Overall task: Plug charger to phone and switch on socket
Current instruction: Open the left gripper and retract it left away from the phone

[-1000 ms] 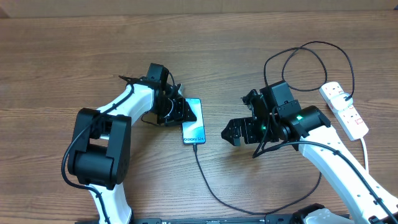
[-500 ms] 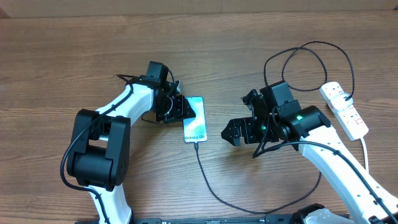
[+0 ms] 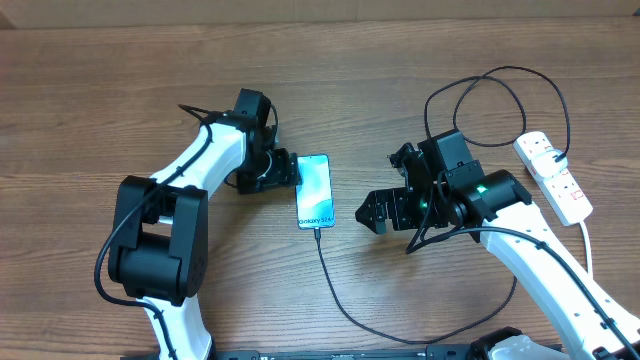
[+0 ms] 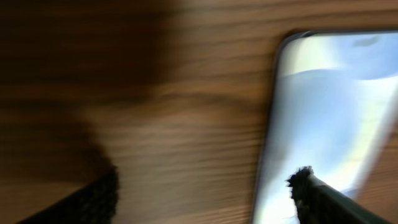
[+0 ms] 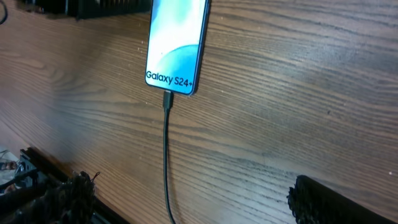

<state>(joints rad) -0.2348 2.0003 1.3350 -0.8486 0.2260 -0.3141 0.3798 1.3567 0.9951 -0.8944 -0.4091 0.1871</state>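
The phone [image 3: 314,190] lies flat and face up in the middle of the table [image 3: 90,90], its long side running near to far. The charger [image 5: 165,155] meets its near end, and in the right wrist view the plug looks seated straight in the port, so the plugging seems done. What is left is switching on the socket [image 3: 553,175], which lies at the far right, well apart from the phone.

The left pincer [image 3: 291,172] stands open just left of the phone and holds nothing. In its own blurred view one fingertip [image 4: 308,190] hangs over the screen, so it should lift clear without dragging the phone sideways. The right pincer [image 3: 371,213] is wide open and empty, just right of the phone's near end. That arm sits nearer the socket, so it is the likely one for the press. Closing the jaws first would give one firm tip. It should push straight down, or the light strip may skid or tip.

The charger runs from the phone toward the near edge, passes under the right arm, then loops on the far side before it reaches the socket. A swing to the right crosses those loops, so the arm should rise first, because a snag could pull the plug back out. The far left and the far middle of the table are bare wood, with plenty of room. The socket sits close to the right edge of the overhead view, its white cord [image 3: 587,245] trailing near, and I cannot tell where the table ends there.
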